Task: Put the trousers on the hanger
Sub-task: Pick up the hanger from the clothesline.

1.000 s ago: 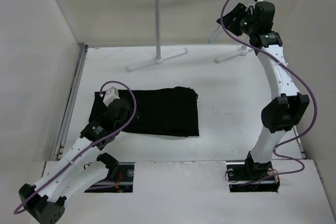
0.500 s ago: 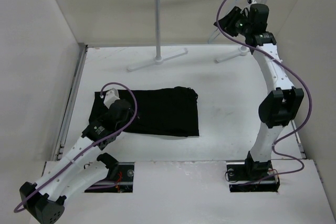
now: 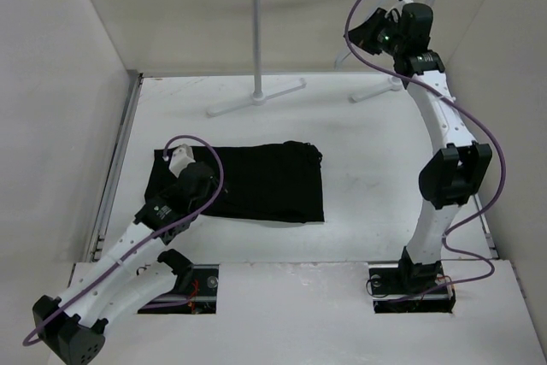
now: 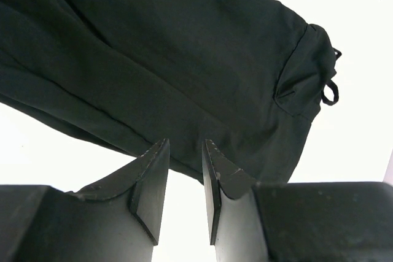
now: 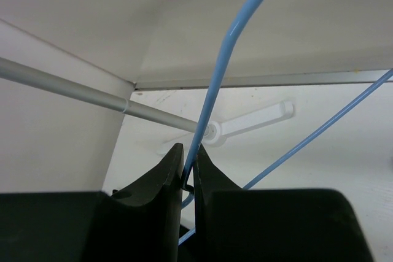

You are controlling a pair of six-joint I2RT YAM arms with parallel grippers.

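One table (image 3: pixel 385 168): white, walled at the left and the back. Its right edge is partly hidden behind the right arm (image 3: pixel 449 173), and a wide bare stretch runs across the middle and right.
Rack (image 3: pixel 256 40): white tubes at the far edge. The top rail runs just below the upper frame edge, and the right post is mostly hidden behind the right arm's wrist.
Trousers (image 3: pixel 256 181): black, lying folded flat on the left near part of the table. The left end is covered by the left arm (image 3: pixel 162 211) in the top view. A drawstring loop (image 4: pixel 330 92) shows at the waist end, and bare table borders the far and right sides.
Hanger (image 5: pixel 215 78): pale-blue wire, up by the rack's right end. Only two runs of wire show in the right wrist view, with the hook out of frame. It is too faint to trace in the top view.
Right claw (image 5: pixel 188 151): closed down on the hanger, one wire pinched between the fingers. The contact point sits in shadow.
Left claw (image 4: pixel 186 145): fingers slightly parted, with nothing in the narrow gap. It is poised over the near edge of the trousers, and whether the tips touch the cloth cannot be told.
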